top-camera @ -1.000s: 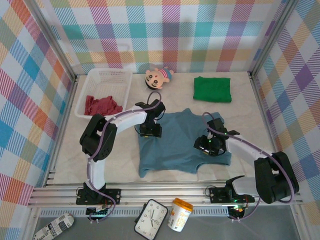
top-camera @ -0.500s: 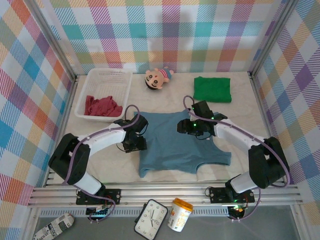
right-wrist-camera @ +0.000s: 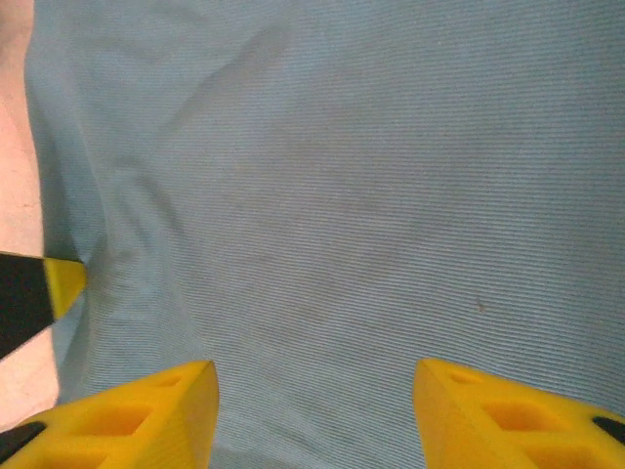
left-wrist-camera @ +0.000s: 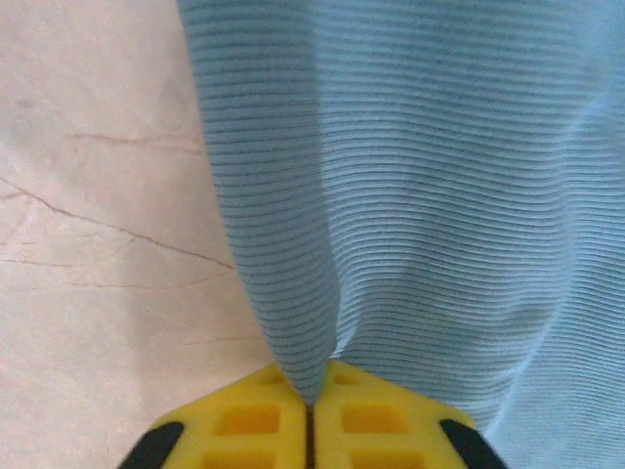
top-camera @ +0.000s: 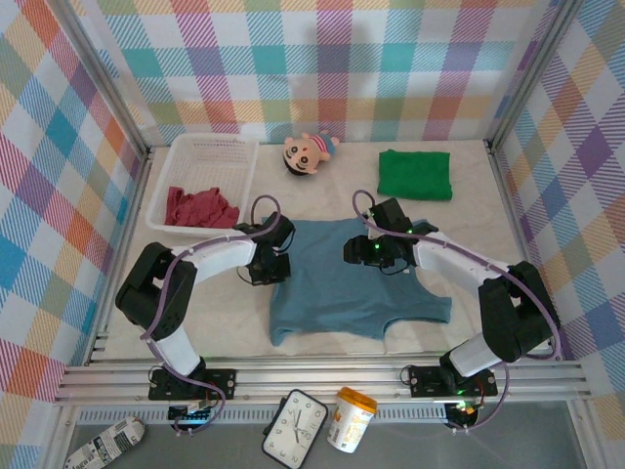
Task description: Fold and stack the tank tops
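The dusty blue tank top (top-camera: pixel 347 278) lies spread flat at the table's middle. My left gripper (top-camera: pixel 269 266) is at its left edge, shut on a pinched ridge of the blue ribbed cloth (left-wrist-camera: pixel 293 293), which rises between the yellow fingertips (left-wrist-camera: pixel 254 420). My right gripper (top-camera: pixel 359 252) hovers over the upper middle of the same top, jaws open, with bare blue cloth (right-wrist-camera: pixel 322 195) between its fingers (right-wrist-camera: pixel 146 410). The green tank top (top-camera: pixel 415 174) lies folded at the back right. The dark red one (top-camera: pixel 200 207) is bunched in the basket.
A white mesh basket (top-camera: pixel 210 142) stands at the back left, with a big-headed doll (top-camera: pixel 311 149) beside it. Plaid walls enclose the table on three sides. A clock (top-camera: pixel 296 428) and a can (top-camera: pixel 352 418) sit below the near rail.
My left gripper has shifted slightly back along the blue top's left edge and closed on the cloth. The right gripper has barely moved since half a second ago.
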`<state>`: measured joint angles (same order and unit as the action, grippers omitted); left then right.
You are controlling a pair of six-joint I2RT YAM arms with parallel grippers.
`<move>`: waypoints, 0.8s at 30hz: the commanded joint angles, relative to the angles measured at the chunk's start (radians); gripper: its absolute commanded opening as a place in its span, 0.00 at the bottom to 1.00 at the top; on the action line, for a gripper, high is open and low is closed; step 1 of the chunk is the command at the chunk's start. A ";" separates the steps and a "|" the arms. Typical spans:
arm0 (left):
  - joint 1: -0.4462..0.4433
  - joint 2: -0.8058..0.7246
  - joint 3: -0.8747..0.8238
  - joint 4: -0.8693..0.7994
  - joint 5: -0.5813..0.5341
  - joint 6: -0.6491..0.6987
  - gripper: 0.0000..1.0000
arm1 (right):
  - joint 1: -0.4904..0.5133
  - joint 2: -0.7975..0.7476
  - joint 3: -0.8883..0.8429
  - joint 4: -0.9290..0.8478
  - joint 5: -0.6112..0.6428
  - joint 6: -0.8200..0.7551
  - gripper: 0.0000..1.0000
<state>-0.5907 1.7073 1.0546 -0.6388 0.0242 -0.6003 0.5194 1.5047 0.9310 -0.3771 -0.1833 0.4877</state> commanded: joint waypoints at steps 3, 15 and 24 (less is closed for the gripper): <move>-0.048 0.002 0.192 -0.202 -0.119 0.062 0.02 | -0.011 0.015 -0.039 0.014 -0.012 -0.005 0.55; -0.322 0.389 0.605 -0.438 -0.209 0.052 0.13 | -0.191 -0.086 -0.106 0.011 -0.120 -0.021 0.55; -0.366 0.390 0.616 -0.467 -0.203 0.039 0.49 | -0.237 -0.120 -0.096 0.016 -0.174 -0.067 0.55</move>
<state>-0.9554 2.1803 1.6939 -1.0481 -0.1596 -0.5541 0.2916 1.4162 0.8280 -0.3744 -0.3050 0.4683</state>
